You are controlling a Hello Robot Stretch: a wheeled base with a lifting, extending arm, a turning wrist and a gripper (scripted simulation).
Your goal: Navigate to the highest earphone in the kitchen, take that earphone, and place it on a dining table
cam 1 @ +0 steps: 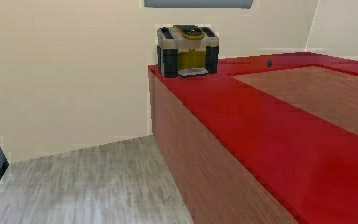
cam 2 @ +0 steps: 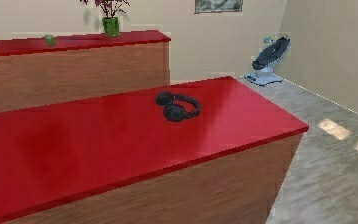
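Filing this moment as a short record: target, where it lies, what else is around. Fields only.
target: earphone, dark, headband with two cups
lies on: near red counter, flat, toward its far edge
behind it: second red counter bearing a potted plant and a small green thing
floor: reclined seat near the wall
wall: framed picture
forward view: grey and yellow appliance at the far corner of a red countertop
task status: earphone not yet picked up
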